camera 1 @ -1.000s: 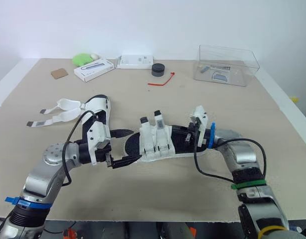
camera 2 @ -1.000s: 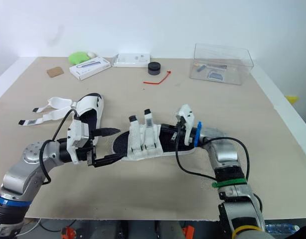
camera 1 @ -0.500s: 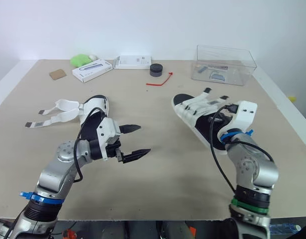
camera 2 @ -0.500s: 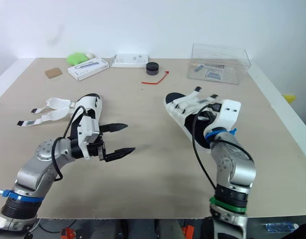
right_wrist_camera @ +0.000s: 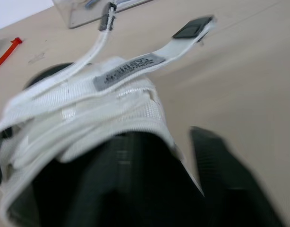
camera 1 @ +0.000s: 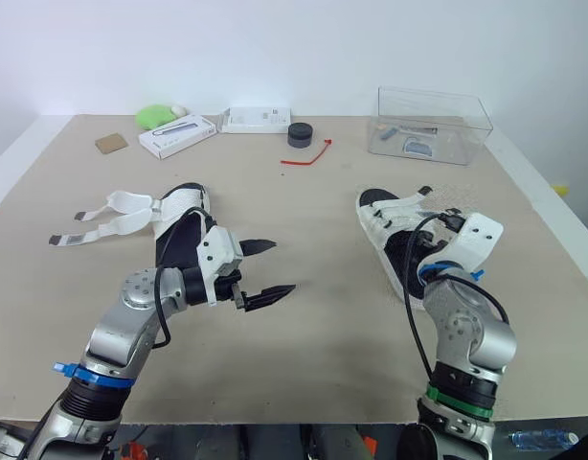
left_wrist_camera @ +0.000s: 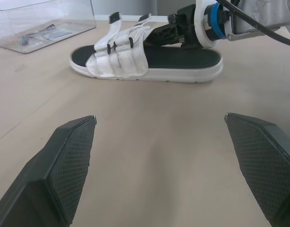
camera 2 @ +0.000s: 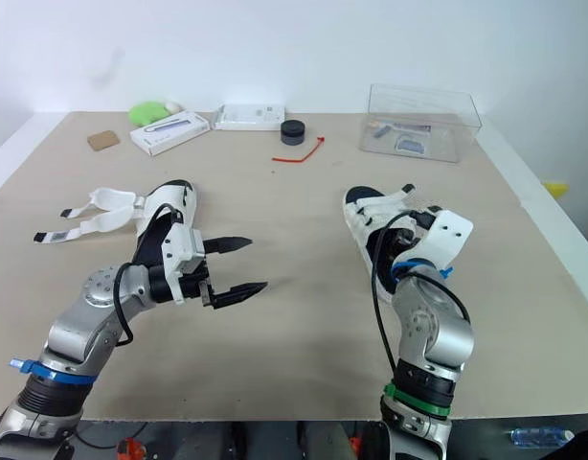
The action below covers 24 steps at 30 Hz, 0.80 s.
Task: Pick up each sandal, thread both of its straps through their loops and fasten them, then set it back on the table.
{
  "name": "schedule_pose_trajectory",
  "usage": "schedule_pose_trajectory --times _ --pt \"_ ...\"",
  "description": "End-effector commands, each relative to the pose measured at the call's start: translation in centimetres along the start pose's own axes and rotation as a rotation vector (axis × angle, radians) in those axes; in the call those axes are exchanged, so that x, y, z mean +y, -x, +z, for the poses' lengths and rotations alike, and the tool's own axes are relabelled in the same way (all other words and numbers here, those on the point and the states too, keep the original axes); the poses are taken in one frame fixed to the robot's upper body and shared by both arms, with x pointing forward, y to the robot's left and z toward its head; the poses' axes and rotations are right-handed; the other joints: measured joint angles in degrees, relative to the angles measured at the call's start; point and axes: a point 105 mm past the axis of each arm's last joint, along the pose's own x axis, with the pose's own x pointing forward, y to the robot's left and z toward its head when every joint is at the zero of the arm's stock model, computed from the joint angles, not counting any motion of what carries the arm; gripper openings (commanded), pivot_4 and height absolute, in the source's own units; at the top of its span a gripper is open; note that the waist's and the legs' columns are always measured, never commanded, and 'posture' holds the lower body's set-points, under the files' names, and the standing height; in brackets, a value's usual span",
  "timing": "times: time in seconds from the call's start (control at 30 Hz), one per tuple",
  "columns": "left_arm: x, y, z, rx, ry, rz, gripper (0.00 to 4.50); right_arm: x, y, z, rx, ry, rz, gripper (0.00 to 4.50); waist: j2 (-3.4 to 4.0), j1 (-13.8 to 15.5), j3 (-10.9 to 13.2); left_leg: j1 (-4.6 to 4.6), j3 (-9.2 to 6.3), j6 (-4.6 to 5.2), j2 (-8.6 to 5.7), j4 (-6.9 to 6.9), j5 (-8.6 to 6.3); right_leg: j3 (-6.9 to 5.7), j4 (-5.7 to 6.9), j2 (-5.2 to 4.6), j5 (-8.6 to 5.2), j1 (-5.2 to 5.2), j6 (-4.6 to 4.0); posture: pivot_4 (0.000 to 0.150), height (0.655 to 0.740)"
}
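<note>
Sandals sit on the tan table [camera 1: 323, 345], well apart from each other. One white sandal [camera 1: 388, 225] lies flat on the robot's right side, with its straps going across the top and the strap ends poking up. The right gripper [right_wrist_camera: 167, 144] is right at this sandal, by its straps, but I cannot tell if it is holding on or not. The other sandal [camera 1: 182, 213] lies on the left side, and its two loose straps [camera 1: 102, 217] are spread out flat on the table. The left gripper [camera 1: 280, 265] hangs just beside that sandal, spread wide, with nothing in it. At the far end are a clear box [camera 1: 433, 125], a red tie [camera 1: 308, 156] and a small black round thing [camera 1: 300, 134].
</note>
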Motion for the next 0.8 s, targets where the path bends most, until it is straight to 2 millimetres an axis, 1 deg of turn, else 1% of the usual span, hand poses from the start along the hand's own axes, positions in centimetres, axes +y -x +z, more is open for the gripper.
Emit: schedule_pose_trajectory --times 0.03,0.07,0.13,0.17,0.27,0.3,0.33,0.4,0.43,0.47,0.5,0.53,0.57,0.6,0.63,0.67,0.7,0.8 --pt "-0.1 0.2 0.8 -0.027 -0.026 0.002 4.5 1.0 1.2 1.9 -0.077 0.038 0.093 4.18 0.01 0.0 0.0 0.0 -0.01 0.0 0.0 0.0 0.0 0.0 0.0 0.0 0.0 0.0 0.0 0.15 0.74" --pt "-0.1 0.3 0.7 -0.023 -0.024 0.004 4.5 0.9 1.5 1.9 -0.077 0.053 0.11 4.48 0.01 0.0 0.0 0.0 -0.02 0.0 0.0 0.0 0.0 -0.01 0.0 0.0 -0.01 0.0 0.01 0.15 0.74" --pt "0.1 0.4 0.5 -0.017 -0.023 0.009 4.5 1.2 2.5 1.9 -0.082 0.122 0.19 4.48 0.01 0.0 0.0 -0.01 -0.02 0.0 0.0 0.0 0.0 -0.01 0.0 0.0 -0.02 0.0 0.02 0.15 0.74" --pt "0.2 0.4 0.4 -0.017 -0.012 0.018 4.5 1.5 3.3 1.6 -0.078 0.164 0.25 4.48 0.01 0.0 0.0 -0.01 -0.03 0.0 -0.01 0.0 0.0 -0.01 0.0 -0.01 -0.03 0.0 0.05 0.15 0.74" --pt "0.6 0.5 0.3 -0.013 0.02 0.041 4.5 2.1 6.3 -0.2 -0.017 0.238 0.429 4.48 -0.01 0.2 0.0 -0.01 -0.12 0.05 -0.03 0.0 -0.03 -0.07 -0.03 -0.03 -0.2 0.06 0.26 0.15 0.74" --pt "0.7 0.5 0.1 -0.006 0.025 0.045 4.5 2.3 7.2 -0.3 -0.026 0.277 0.5 4.48 -0.01 0.2 0.0 -0.01 -0.18 0.07 -0.03 0.0 -0.05 -0.13 -0.03 -0.04 -0.24 0.08 0.27 0.15 0.74" --pt "0.9 0.4 0.0 0.002 0.025 0.056 4.5 2.9 8.4 -0.2 -0.054 0.322 0.595 4.48 -0.02 0.2 0.0 -0.01 -0.2 0.11 -0.04 0.0 -0.07 -0.14 -0.04 -0.04 -0.37 0.1 0.45 0.15 0.74" --pt "1.5 0.4 -0.3 0.017 0.039 0.102 4.5 3.8 10.6 -0.3 -0.093 0.355 0.815 4.48 -0.01 0.1 0.0 0.0 -0.18 0.11 -0.07 0.04 -0.07 -0.12 -0.04 -0.06 -0.36 0.1 0.48 0.15 0.74" --pt "1.8 0.4 -0.4 0.019 0.044 0.119 4.5 3.9 11.2 -0.4 -0.107 0.363 0.881 4.48 -0.01 0.0 0.0 0.04 -0.16 0.11 -0.07 0.04 -0.07 -0.11 -0.04 -0.07 -0.35 0.12 0.5 0.15 0.74" --pt "1.9 0.4 -0.4 0.019 0.049 0.128 4.5 3.8 11.5 -0.4 -0.117 0.368 0.916 4.48 -0.03 0.0 0.0 0.13 -0.17 0.11 -0.07 0.07 -0.07 -0.11 -0.05 -0.05 -0.34 0.21 0.53 0.15 0.74" --pt "2.4 0.3 -0.9 0.047 0.02 0.182 4.5 5.6 11.7 -0.1 -0.103 0.395 1.116 4.48 -0.07 -0.1 0.0 0.2 -0.16 0.11 -0.07 0.07 -0.07 -0.12 -0.05 -0.03 -0.33 0.25 0.54 0.15 0.74" --pt "2.8 0.3 -1.1 0.068 -0.003 0.22 4.5 6.7 12.0 0.3 -0.089 0.417 1.256 4.48 -0.12 -0.4 0.1 0.28 -0.15 0.11 -0.05 0.09 -0.06 -0.12 -0.05 0.01 -0.28 0.31 0.57 0.15 0.74" --pt "3.1 0.3 -1.3 0.082 -0.019 0.246 4.5 7.3 12.2 0.6 -0.077 0.434 1.35 4.48 -0.16 -0.9 0.1 0.37 0.0 0.11 -0.05 0.14 -0.06 -0.03 -0.05 0.08 -0.14 0.33 0.56 0.15 0.74" --pt "3.2 0.3 -1.6 0.09 -0.016 0.271 4.5 9.0 11.8 1.6 -0.125 0.489 1.491 4.48 -0.21 -0.9 0.2 0.54 0.1 0.21 -0.13 0.15 0.03 0.14 -0.11 0.1 0.14 0.37 0.54 0.15 0.74" --pt "3.2 0.3 -1.8 0.09 -0.009 0.286 4.5 10.4 11.3 2.3 -0.169 0.531 1.58 4.48 -0.45 -1.4 0.3 0.61 0.07 0.29 -0.14 0.14 0.09 0.17 -0.14 0.13 0.19 0.44 0.54 0.15 0.74" --pt "3.2 0.3 -1.9 0.091 -0.005 0.298 4.5 11.3 11.0 2.8 -0.197 0.567 1.644 4.48 -0.54 -1.4 0.4 0.93 0.07 0.34 -0.11 0.14 0.12 0.25 -0.18 0.27 0.22 0.65 0.33 0.15 0.74" --pt "3.8 0.5 -2.0 0.092 -0.005 0.347 4.5 12.1 11.0 2.7 -0.204 0.608 1.719 4.48 -0.62 -1.3 0.5 1.02 -0.07 0.41 -0.13 0.14 0.16 0.31 -0.27 0.42 0.36 0.67 0.19 0.15 0.74" --pt "5.7 1.5 -2.0 0.103 0.017 0.506 4.5 13.2 10.9 1.9 -0.19 0.651 1.885 4.48 -0.87 -0.3 0.5 0.94 -0.47 0.58 -0.04 0.02 0.33 0.1 -0.25 0.67 0.48 0.72 0.03 0.15 0.74"
